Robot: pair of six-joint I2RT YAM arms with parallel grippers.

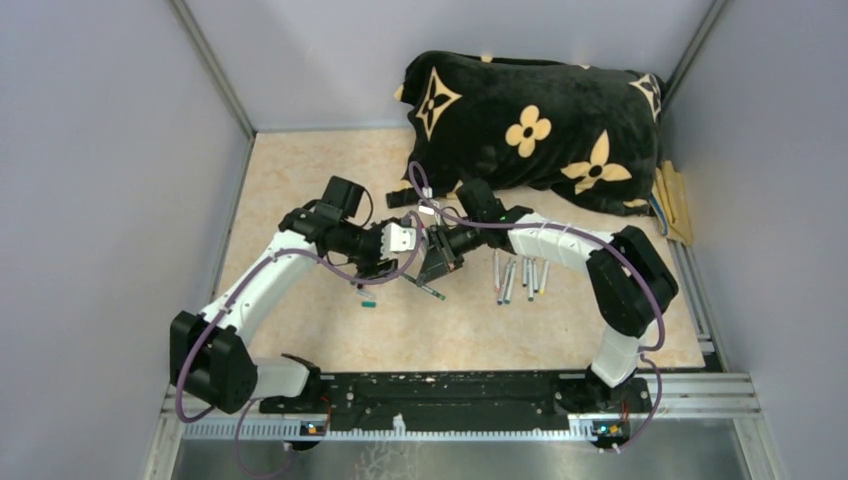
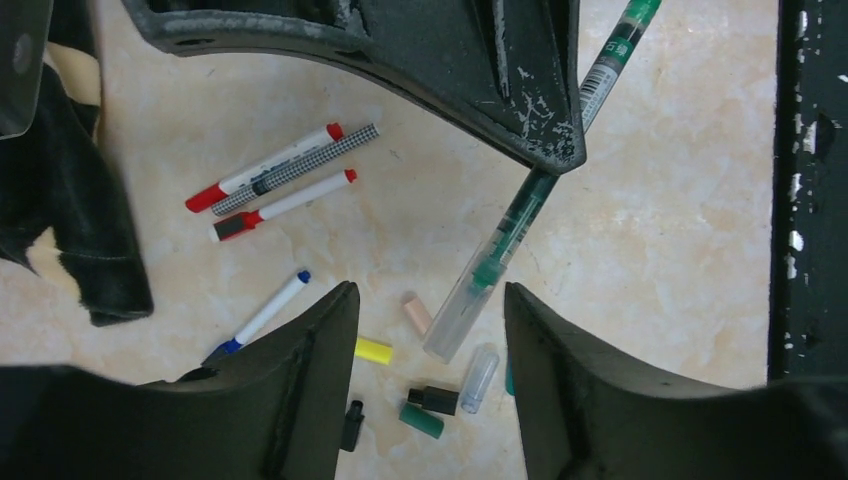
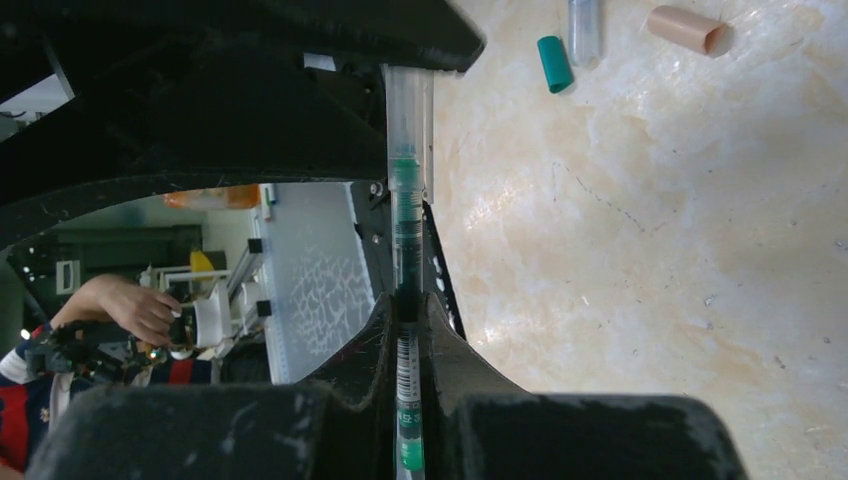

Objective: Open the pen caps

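The worktop [image 1: 300, 180] is a smooth, pale marbled sheet, and a plush black pillow [image 1: 530, 125] with cream flowers lies beyond both tools. The right tool [image 3: 408, 315] is clenched on the middle of a green pen [image 2: 525, 205], by its printed label, holding it clear of the worktop. The left tool [image 2: 428, 295] is released. Its dark, scuffed fingers [image 2: 310, 380] are spread either side of the pen's clear cap [image 2: 461, 310], with a gap on both sides.

The step in hand looks like the grip on that cap. To do it well, the left tool should close squarely on the clear sleeve alone. It should then draw straight back along the barrel's line while the right tool holds firm. A sideways tug would likely flex the slim barrel or swivel it in the right tool's pinch. The cap is round, hard, glossy plastic and probably slippery, so a centred, firm squeeze matters.

Off to one side of the left tool lie spare pens [image 2: 265, 170], thin white barrels with red or blue ends and one checkered. Directly under the left tool lie loose caps [image 2: 373, 350], stubby tubes in yellow, beige, clear, black and green.
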